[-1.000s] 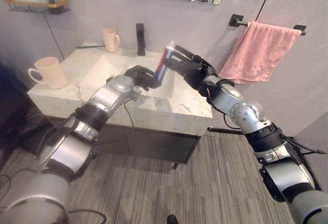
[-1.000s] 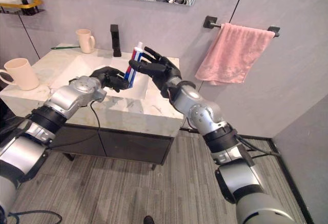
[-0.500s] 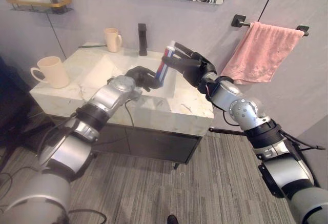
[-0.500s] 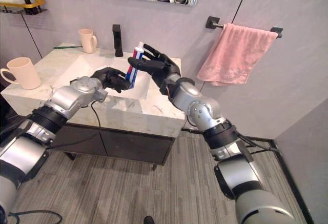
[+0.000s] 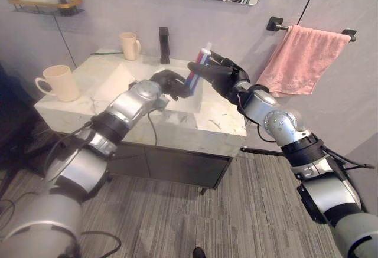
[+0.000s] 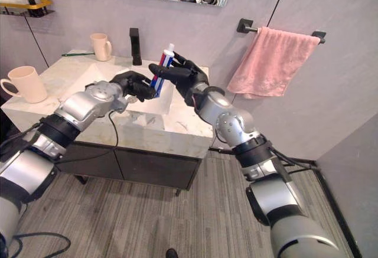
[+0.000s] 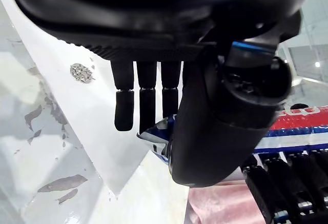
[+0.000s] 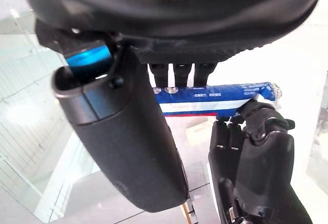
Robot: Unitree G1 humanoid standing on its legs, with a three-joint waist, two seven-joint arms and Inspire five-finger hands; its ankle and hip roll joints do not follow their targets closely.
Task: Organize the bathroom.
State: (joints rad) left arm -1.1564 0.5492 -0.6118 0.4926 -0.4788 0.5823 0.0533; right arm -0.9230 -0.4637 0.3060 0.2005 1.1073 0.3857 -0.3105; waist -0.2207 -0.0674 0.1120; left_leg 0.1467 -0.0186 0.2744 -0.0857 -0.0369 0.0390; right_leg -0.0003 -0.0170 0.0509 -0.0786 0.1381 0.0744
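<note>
A red, white and blue toothpaste tube (image 5: 198, 66) stands tilted in the air above the sink basin (image 5: 127, 78). My left hand (image 5: 169, 83) pinches its lower crimped end (image 7: 154, 131) between thumb and fingers. My right hand (image 5: 220, 76) comes in from the right with the tube's upper part between its thumb and its fairly straight fingers (image 8: 177, 78), which lie along the tube (image 8: 215, 98) without curling round it. The white cap points up and to the right.
On the marble counter (image 5: 209, 122) stand a large cream cup (image 5: 59, 82) at the left, a smaller cup (image 5: 128, 45) and a black faucet (image 5: 163, 44) at the back. A green toothbrush (image 6: 74, 54) lies near the small cup. A pink towel (image 5: 301, 57) hangs on the right.
The left hand has lifted the tube up and to the right, tilting it more. The right hand's spread fingers have stayed beside the tube's upper part.
</note>
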